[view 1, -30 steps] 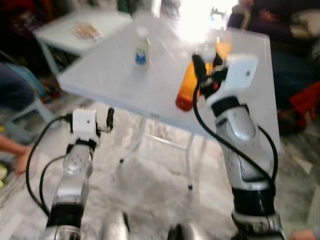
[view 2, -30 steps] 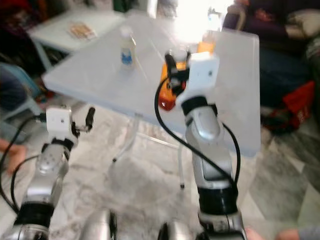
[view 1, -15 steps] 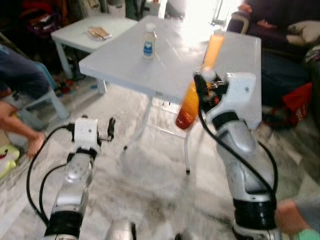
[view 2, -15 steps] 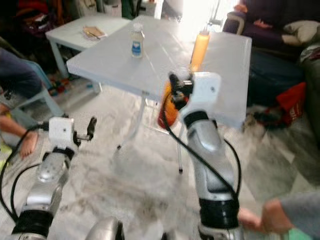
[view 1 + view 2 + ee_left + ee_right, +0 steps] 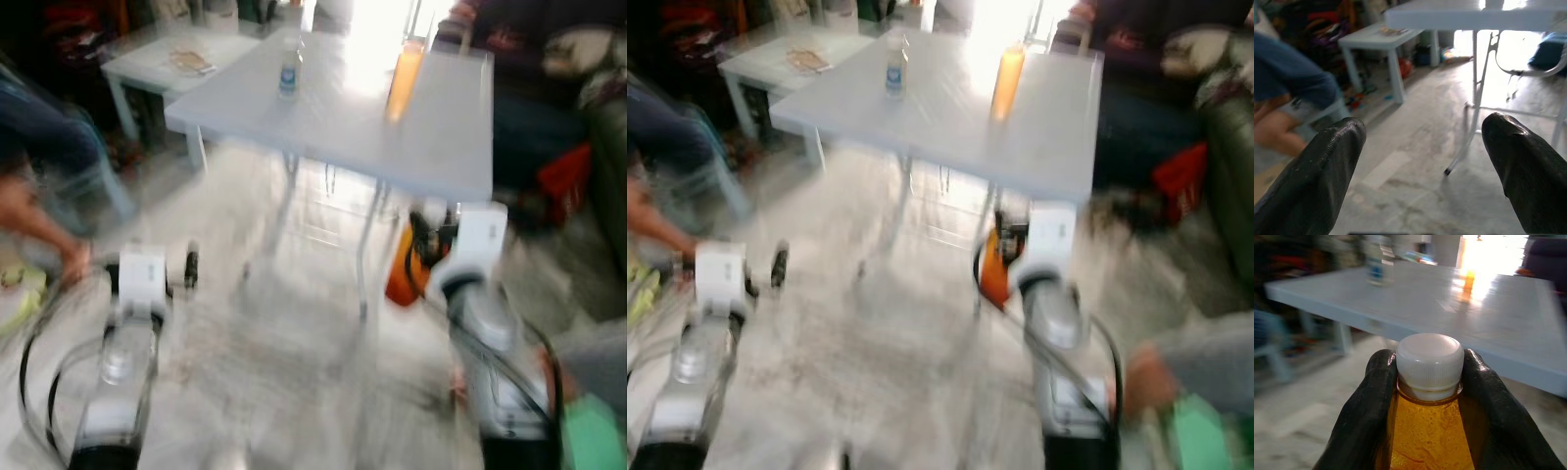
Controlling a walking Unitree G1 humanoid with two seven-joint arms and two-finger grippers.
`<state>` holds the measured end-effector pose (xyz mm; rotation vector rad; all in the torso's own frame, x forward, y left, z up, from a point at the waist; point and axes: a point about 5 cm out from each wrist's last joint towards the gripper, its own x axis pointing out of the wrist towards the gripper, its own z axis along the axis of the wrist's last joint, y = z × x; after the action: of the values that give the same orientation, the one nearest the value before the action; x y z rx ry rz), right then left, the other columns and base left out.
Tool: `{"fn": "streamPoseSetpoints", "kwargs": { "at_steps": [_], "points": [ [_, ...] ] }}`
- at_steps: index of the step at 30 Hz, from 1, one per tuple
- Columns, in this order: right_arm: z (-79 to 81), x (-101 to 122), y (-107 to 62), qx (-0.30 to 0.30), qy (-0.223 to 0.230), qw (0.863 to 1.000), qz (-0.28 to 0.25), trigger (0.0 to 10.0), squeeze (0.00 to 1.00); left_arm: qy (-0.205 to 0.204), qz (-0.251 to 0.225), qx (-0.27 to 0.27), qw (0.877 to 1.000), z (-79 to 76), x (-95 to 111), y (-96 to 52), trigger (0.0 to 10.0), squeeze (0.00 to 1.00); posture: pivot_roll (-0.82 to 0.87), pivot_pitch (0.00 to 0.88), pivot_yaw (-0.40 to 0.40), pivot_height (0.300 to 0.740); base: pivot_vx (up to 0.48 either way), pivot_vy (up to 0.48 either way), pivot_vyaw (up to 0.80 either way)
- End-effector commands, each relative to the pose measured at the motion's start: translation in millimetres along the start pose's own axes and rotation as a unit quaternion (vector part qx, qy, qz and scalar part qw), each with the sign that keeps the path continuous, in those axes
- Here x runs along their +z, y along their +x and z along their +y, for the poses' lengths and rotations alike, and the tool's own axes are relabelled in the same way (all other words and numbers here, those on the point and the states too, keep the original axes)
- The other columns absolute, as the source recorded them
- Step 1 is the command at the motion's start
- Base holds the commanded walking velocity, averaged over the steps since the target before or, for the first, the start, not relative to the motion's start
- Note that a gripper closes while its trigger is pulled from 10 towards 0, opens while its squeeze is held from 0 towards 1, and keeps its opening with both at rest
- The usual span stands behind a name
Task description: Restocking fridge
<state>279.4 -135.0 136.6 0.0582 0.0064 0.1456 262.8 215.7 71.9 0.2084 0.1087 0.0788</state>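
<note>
We stand before a large white folding table [image 5: 431,147] on a pale marbled floor [image 5: 284,343], with a smaller white side table [image 5: 176,61] beyond its far left corner; the head views are blurred. A person's legs [image 5: 34,211] show at the left, and a dark sofa [image 5: 549,108] runs along the right.

On the big table stand two containers, well apart: a tall bottle of orange drink [image 5: 404,80] toward the far right, upright, and a small clear bottle with a blue label [image 5: 288,70] toward the far left, its contents too blurred to tell.

Our right gripper [image 5: 1427,396] is a little above the height of the table's near edge, just in front of it, holding an orange juice bottle [image 5: 1430,431]. Its two black fingers [image 5: 1374,406] press against either side of the neck under the white cap [image 5: 1430,363], closed onto it, and the bottle is full of amber liquid up to the neck. In the head view the bottle's body [image 5: 404,279] hangs to the left of the wrist.

Our left gripper [image 5: 1420,161] is held at about the height of the table top, well apart from both tables, its fingers [image 5: 1322,171] spread wide with nothing between them.
</note>
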Motion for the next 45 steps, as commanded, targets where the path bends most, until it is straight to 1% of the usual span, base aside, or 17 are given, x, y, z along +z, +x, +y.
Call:
{"fn": "streamPoseSetpoints", "kwargs": {
  "at_steps": [1,4,8,10,13,15,20,23,27,31,32,34,36,38,40,41,45],
  "points": [
    [1.2,14.0,2.9,0.007,-0.006,0.999,-0.036,10.0,0.0,0.0,-0.011,-0.005,1.0,-3.5,7.8,1.8,10.0,0.0,0.0,0.004,-0.061,0.74,0.0,0.0,0.8],
    [2.1,15.0,3.1,0.009,-0.005,0.999,-0.039,10.0,0.0,-0.009,-0.005,0.002,1.0,-1.7,8.2,3.6,10.0,0.0,0.0,0.007,-0.061,0.74,0.0,0.0,0.8],
    [1.4,14.3,3.0,0.009,-0.004,0.999,-0.041,10.0,0.0,0.001,-0.014,0.01,1.0,-2.2,11.5,5.6,10.0,0.0,0.0,0.007,-0.063,0.74,0.0,0.0,0.8],
    [0.9,13.9,3.1,0.008,-0.003,0.999,-0.043,10.0,0.0,0.015,-0.023,0.018,0.999,-2.8,13.2,6.1,10.0,0.0,0.0,0.001,-0.063,0.74,0.0,0.0,0.8],
    [1.2,14.6,3.9,0.009,-0.003,0.999,-0.044,10.0,0.0,0.01,-0.022,0.018,1.0,-3.6,12.8,6.7,10.0,0.0,0.0,0.0,-0.061,0.74,0.0,0.0,0.8],
    [4.7,17.5,7.5,0.016,0.0,0.999,-0.051,10.0,0.0,0.006,-0.02,0.026,0.999,-2.3,15.2,11.4,10.0,0.0,0.0,0.0,-0.066,0.74,0.0,0.0,0.8],
    [11.6,17.3,9.7,0.031,0.003,0.998,-0.052,10.0,0.0,0.002,-0.021,0.032,0.999,1.6,16.0,13.5,10.0,0.0,0.01,0.0,-0.077,0.74,0.0,0.0,0.8],
    [13.5,17.2,9.2,0.036,-0.002,0.998,-0.054,10.0,0.0,-0.016,-0.016,0.035,0.999,0.8,15.7,11.9,10.0,0.0,0.01,0.002,-0.079,0.74,0.0,0.0,0.8],
    [13.6,15.6,8.5,0.037,-0.001,0.998,-0.052,10.0,0.0,-0.015,-0.017,0.037,0.999,-2.2,15.5,10.1,10.0,0.0,0.01,0.002,-0.079,0.74,0.0,0.0,0.8],
    [12.3,12.5,7.6,0.036,-0.001,0.998,-0.051,10.0,0.0,-0.012,-0.023,0.042,0.999,-1.6,16.1,11.3,10.0,0.0,0.01,0.0,-0.078,0.74,0.0,0.0,0.8],
    [9.9,9.3,6.1,0.031,-0.005,0.998,-0.048,10.0,0.0,-0.011,-0.025,0.047,0.999,-0.3,16.6,11.3,10.0,0.0,0.01,0.0,-0.082,0.74,0.0,0.0,0.8],
    [3.2,1.9,2.4,0.018,-0.012,0.999,-0.039,10.0,0.0,-0.01,-0.029,0.061,0.998,5.0,17.1,9.1,10.0,0.0,0.01,0.0,-0.082,0.74,0.0,0.0,0.8],
    [0.6,-0.4,0.7,0.013,-0.015,0.999,-0.037,10.0,0.0,-0.01,-0.028,0.067,0.997,7.6,15.7,6.3,10.0,0.0,0.01,0.0,-0.085,0.74,0.0,0.0,0.8],
    [-1.8,-1.5,-1.0,0.011,-0.018,0.999,-0.036,10.0,0.0,-0.013,-0.026,0.074,0.997,10.0,12.6,0.3,10.0,0.0,0.01,0.0,-0.087,0.74,0.0,0.0,0.8],
    [-6.6,-3.7,-3.9,0.0,-0.031,0.999,-0.037,10.0,0.0,-0.008,-0.018,0.078,0.997,11.8,5.8,-8.8,10.0,0.0,0.02,0.0,-0.102,0.74,0.0,0.0,0.8],
    [-7.2,-4.1,-4.2,-0.002,-0.032,0.999,-0.038,10.0,0.0,-0.007,-0.018,0.079,0.997,11.9,5.2,-9.4,10.0,0.0,0.02,0.0,-0.102,0.74,0.0,0.0,0.8],
    [-15.6,-15.5,-17.0,-0.034,-0.032,0.999,-0.027,10.0,0.0,-0.004,-0.009,0.096,0.995,18.2,-2.4,-17.7,10.0,0.0,0.04,0.0,-0.103,0.74,0.0,0.0,0.8]
  ]
}}
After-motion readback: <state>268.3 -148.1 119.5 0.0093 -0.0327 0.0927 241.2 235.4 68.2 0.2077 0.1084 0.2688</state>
